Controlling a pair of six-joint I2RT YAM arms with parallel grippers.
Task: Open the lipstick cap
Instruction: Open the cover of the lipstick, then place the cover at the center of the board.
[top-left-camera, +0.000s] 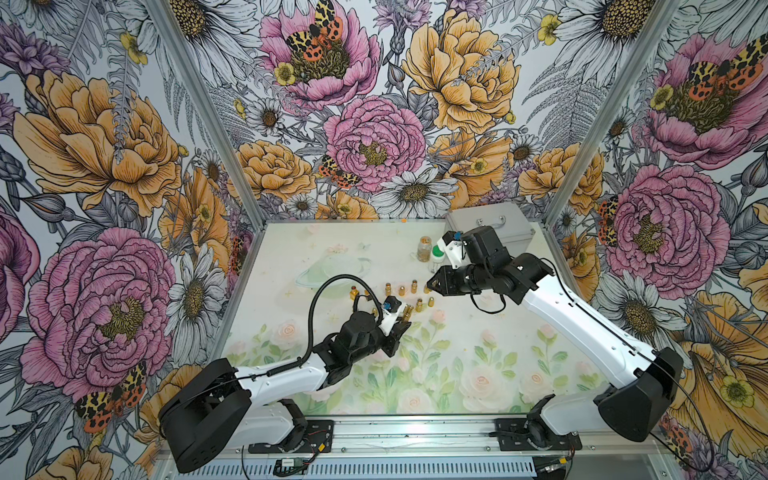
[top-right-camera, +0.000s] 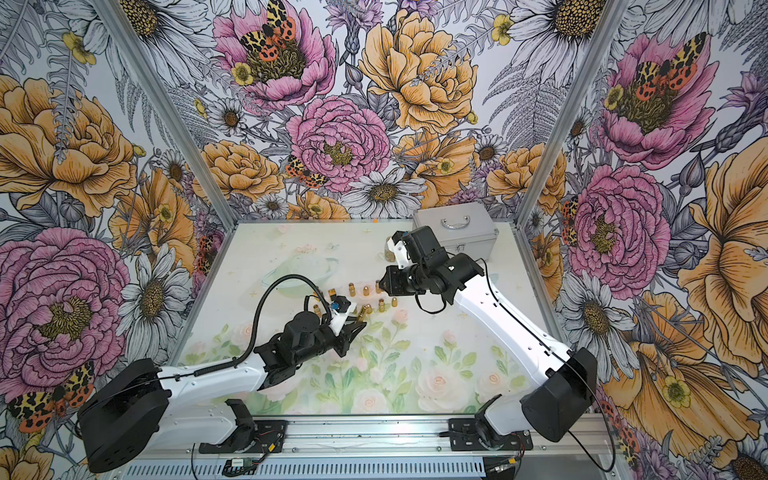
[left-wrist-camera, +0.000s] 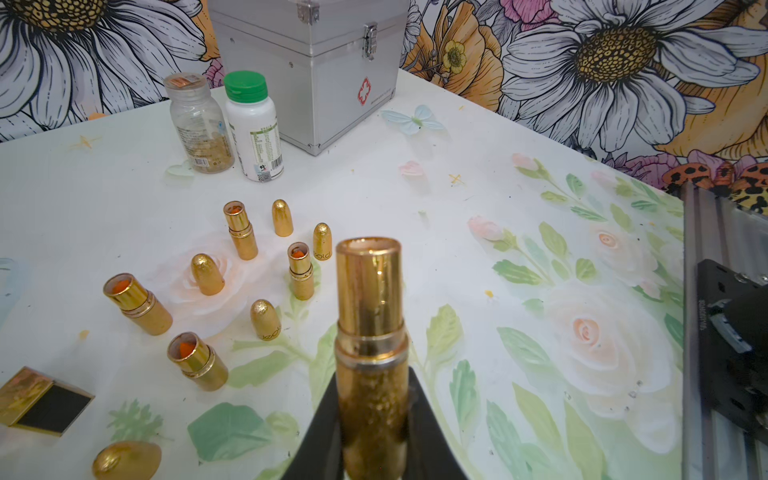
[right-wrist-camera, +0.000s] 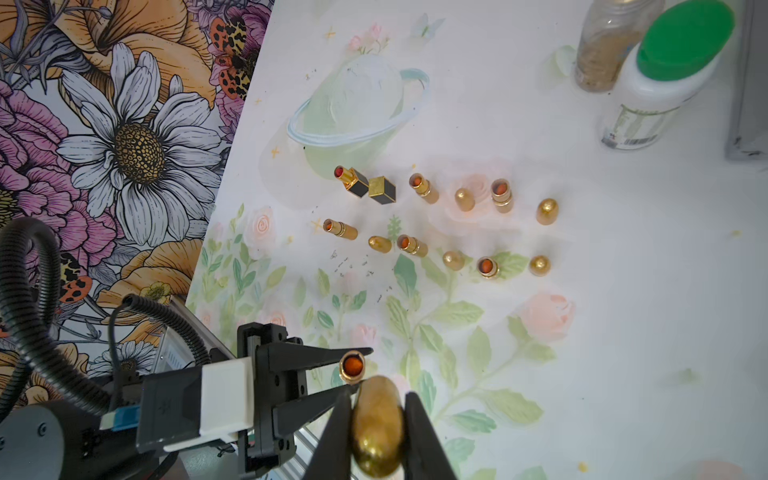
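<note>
Above the table (left-wrist-camera: 457, 257), the uncapped gold lipstick tube (left-wrist-camera: 370, 299) is clamped in the left gripper (left-wrist-camera: 372, 395), its cap (right-wrist-camera: 377, 432) in the right gripper (right-wrist-camera: 377, 399). Opening is judged done; only set-down remains.

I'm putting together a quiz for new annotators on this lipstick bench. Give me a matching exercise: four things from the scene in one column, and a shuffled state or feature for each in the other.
Things
1. lipstick tube
2. gold cap
3. white bottle
4. silver case

States
a. green lid on top
b. clamped in the right gripper
c. lid down, red cross on one side
d. uncapped, clamped in the left gripper

Pairs: 1-d, 2-b, 3-a, 4-c
</note>
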